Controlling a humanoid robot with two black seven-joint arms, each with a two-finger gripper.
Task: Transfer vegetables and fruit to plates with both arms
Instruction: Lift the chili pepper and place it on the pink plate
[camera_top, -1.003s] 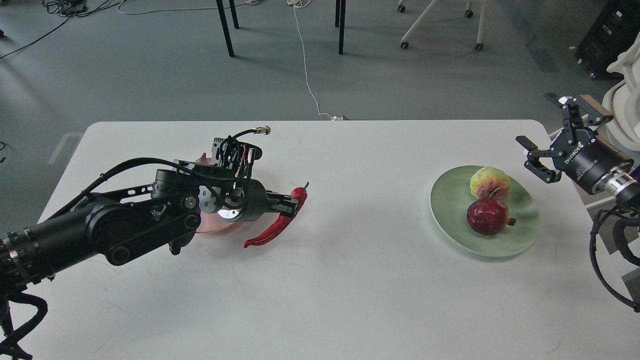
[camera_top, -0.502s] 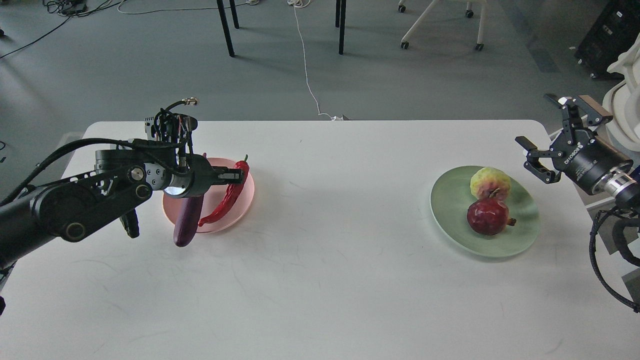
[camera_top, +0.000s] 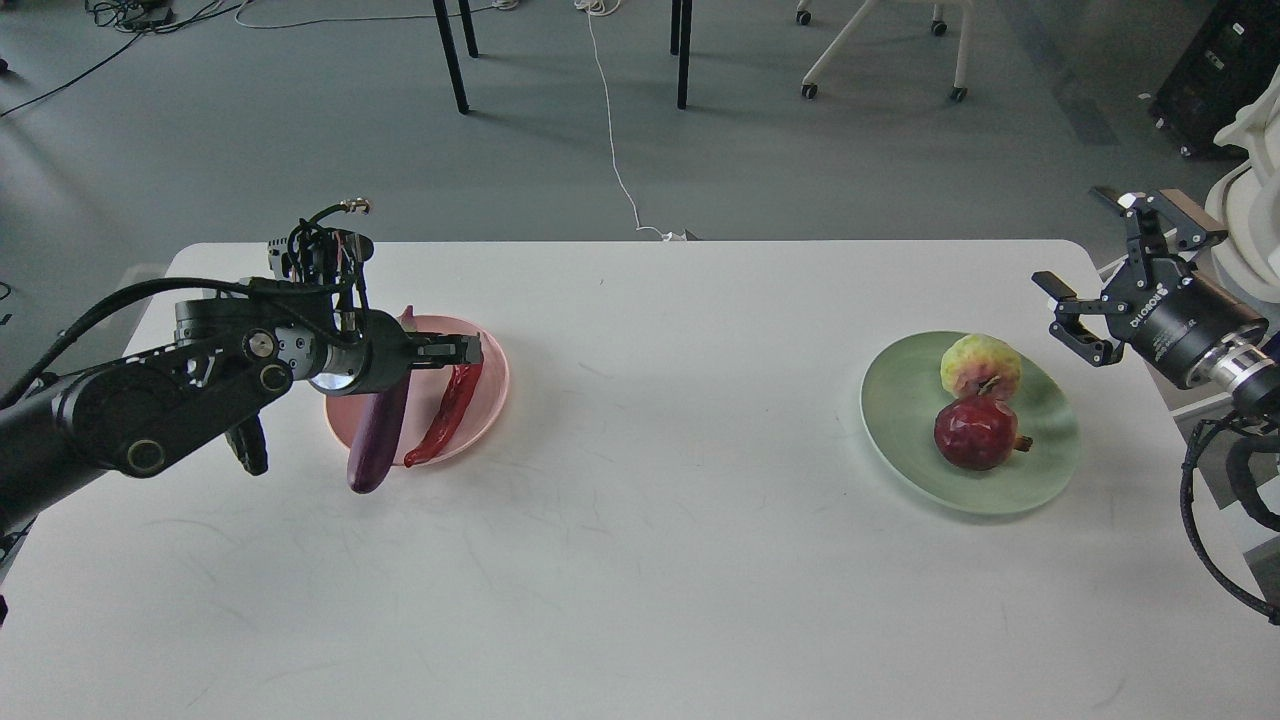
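The pale pink plate (camera_top: 496, 392) sits at the table's left. The purple eggplant (camera_top: 376, 445) lies on it, its near end hanging over the rim onto the table. The red chili pepper (camera_top: 442, 420) lies across the plate beside it. My left gripper (camera_top: 466, 350) hovers over the plate, its fingertips right at the chili's upper end. I cannot tell whether it still grips the chili. The mint green plate (camera_top: 1040, 480) at the right holds the yellow-green fruit (camera_top: 978, 364) and the pomegranate (camera_top: 974, 434). My right gripper (camera_top: 1080, 262) is open and empty, above the table's right edge.
The white table (camera_top: 660, 560) spans the view. Beyond its far edge are chair and table legs (camera_top: 682, 55) and a white cable (camera_top: 612, 140) on the grey floor. A white object (camera_top: 1250, 190) stands off the right edge.
My left arm carried the chili from the table's middle leftward to the pink plate and lowered it there. The eggplant came into view. The right arm has not moved.
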